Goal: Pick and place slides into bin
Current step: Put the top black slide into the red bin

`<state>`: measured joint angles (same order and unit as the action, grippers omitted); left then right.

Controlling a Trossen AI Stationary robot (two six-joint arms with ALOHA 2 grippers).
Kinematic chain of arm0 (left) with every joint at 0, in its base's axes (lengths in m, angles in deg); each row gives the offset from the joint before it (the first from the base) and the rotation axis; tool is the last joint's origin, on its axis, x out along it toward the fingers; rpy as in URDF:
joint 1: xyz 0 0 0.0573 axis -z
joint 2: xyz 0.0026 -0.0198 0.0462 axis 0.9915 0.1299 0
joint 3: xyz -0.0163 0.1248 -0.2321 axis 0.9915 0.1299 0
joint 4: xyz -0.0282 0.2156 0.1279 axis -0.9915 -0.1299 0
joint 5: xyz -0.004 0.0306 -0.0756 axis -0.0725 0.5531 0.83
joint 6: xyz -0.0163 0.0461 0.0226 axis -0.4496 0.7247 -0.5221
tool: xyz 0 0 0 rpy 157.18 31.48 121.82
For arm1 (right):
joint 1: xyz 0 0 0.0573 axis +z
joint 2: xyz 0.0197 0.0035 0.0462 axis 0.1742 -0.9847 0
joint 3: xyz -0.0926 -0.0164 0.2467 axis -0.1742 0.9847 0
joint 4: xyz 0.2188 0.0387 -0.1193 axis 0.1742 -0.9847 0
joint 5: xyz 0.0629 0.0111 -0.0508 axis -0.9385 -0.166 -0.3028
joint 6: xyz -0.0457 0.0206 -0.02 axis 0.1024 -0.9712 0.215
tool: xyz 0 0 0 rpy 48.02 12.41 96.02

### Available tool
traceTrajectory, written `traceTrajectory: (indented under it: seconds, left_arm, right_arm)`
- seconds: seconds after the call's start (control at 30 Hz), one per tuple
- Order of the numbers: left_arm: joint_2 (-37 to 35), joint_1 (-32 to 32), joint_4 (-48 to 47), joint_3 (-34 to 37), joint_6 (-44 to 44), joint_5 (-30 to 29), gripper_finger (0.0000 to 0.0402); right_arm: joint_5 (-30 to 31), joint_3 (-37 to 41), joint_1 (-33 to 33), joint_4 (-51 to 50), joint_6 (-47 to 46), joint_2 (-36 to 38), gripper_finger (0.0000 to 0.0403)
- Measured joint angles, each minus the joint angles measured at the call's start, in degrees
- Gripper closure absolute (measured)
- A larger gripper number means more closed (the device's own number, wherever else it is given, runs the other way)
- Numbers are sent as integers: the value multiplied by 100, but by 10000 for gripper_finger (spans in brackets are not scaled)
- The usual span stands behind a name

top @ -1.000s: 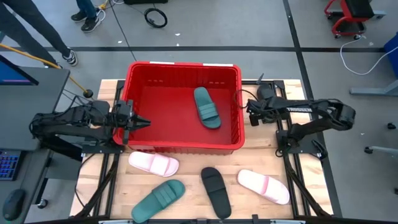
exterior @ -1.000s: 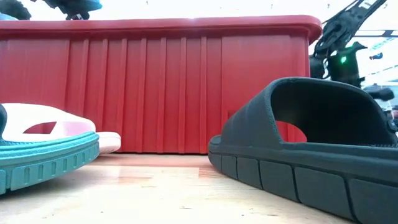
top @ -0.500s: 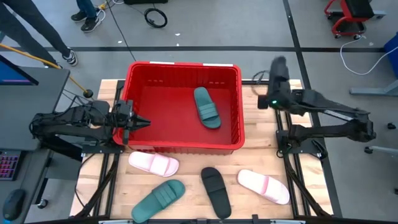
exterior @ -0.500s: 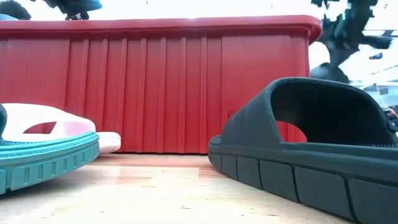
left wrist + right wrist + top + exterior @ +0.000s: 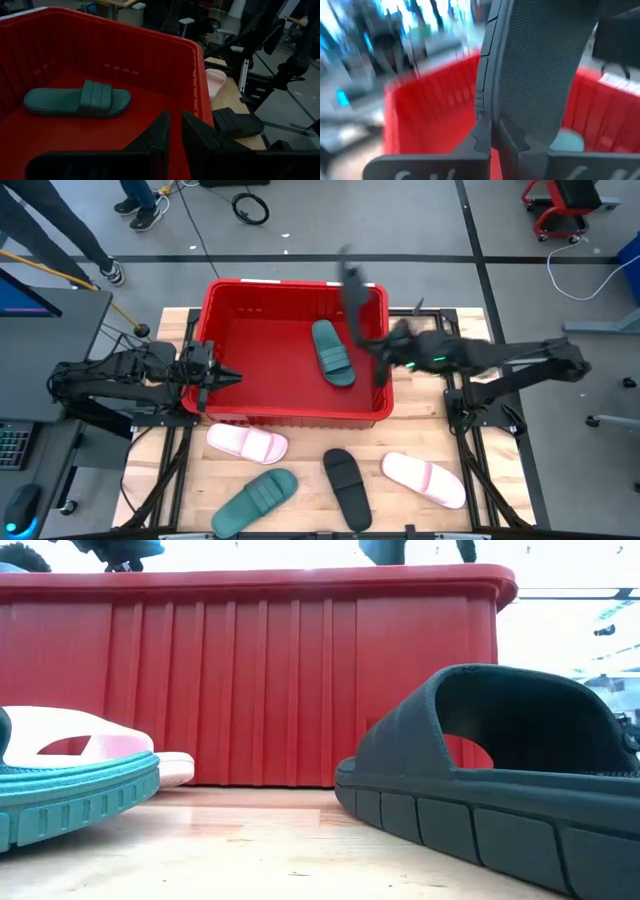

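My right gripper (image 5: pixel 384 356) reaches from the table's right over the right rim of the red bin (image 5: pixel 215 330) and is shut on a black slide (image 5: pixel 355 292), which also shows in the right wrist view (image 5: pixel 535 65). One dark green slide (image 5: pixel 332 352) lies on the bin's floor. My left gripper (image 5: pixel 228 377) hangs slightly open and empty over the bin's near left corner. Two pale pink slides (image 5: pixel 247 443) (image 5: pixel 423 478), a dark green slide (image 5: pixel 255 498) and a black slide (image 5: pixel 347 485) lie on the table in front of the bin. My right gripper pinches the black slide's edge (image 5: pixel 487 107) between its two fingers. The fingers come about level from the table's right. The slide stands out beyond the fingers, lifted clear above the bin's right side. Motion blur hides which end it has.
The bin's thick rim (image 5: pixel 300 578) stands high above the table. In the low view the black slide (image 5: pixel 500 770) on the table fills the near right, with the green (image 5: pixel 70 800) and pink (image 5: pixel 80 745) slides at left. A person's legs (image 5: pixel 60 230) stand beyond the table's far left.
My right gripper has swung up from beside the bin's right wall and then toward the table's left, carrying the black slide. The slide now stands over the bin's right rim, lifted clear.
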<state>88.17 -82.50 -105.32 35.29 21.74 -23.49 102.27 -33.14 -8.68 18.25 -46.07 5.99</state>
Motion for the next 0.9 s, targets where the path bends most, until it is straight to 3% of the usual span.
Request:
traceTrajectory:
  seconds: [0.13,0.27,0.37,0.5,0.73,0.9]
  left_arm:
    - [0,0,53,2,0,0,349]
    - [0,0,133,2,0,-1,349]
    - [0,0,152,2,0,0,349]
    - [0,0,156,2,2,0,349]
    - [0,0,166,2,4,-2,349]
    - [0,0,168,2,2,0,349]
  right_arm:
    - [-607,-203,-100,-40,265,-1078,391]
    - [-1928,-702,-149,-134,303,-2103,391]
    - [-2596,-1111,-75,-867,666,-2788,391]
    - [-2529,-1631,-80,-1939,1187,-3310,391]
    - [-2756,-1879,-85,-3072,887,-3695,392]
    - [-2283,-1870,-71,-3741,823,-3637,393]
